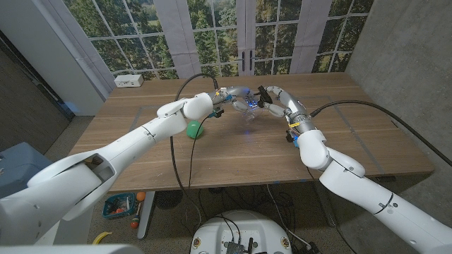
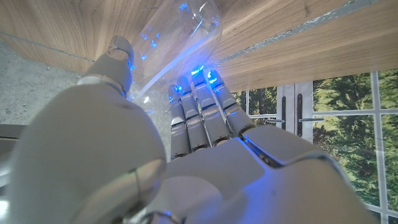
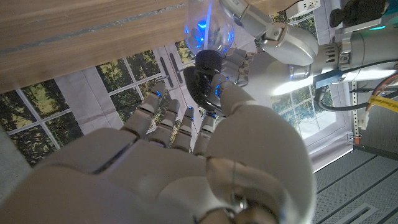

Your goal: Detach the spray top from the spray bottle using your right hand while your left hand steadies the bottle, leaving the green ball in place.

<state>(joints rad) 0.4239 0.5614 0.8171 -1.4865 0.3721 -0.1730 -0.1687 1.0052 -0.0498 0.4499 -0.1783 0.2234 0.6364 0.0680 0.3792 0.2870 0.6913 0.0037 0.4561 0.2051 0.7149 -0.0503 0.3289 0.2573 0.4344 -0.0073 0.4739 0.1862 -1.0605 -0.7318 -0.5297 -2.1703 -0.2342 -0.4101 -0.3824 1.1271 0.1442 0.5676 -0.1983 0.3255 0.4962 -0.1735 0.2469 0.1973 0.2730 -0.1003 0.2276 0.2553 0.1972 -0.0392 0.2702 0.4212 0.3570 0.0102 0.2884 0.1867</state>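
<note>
**Both hands at the bottle, top not yet off**

The left hand [image 1: 212, 103] holds the clear bottle [image 1: 245, 107] above the counter [image 1: 233, 152], fingers wrapped round its body. The right hand [image 1: 267, 95] is at the black top [image 3: 208, 62], which seems to sit on the neck, though glare blurs the joint. The ball [image 1: 194, 129] lies on the counter beside the left wrist. Detaching remains.

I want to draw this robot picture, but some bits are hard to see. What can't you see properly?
- Spray top: the right hand covers part of it in the right wrist view; too small in the head view.
- Spray bottle: the left hand hides its upper part in the left wrist view.
- Green ball: the left arm partly hides it in the head view.
</note>
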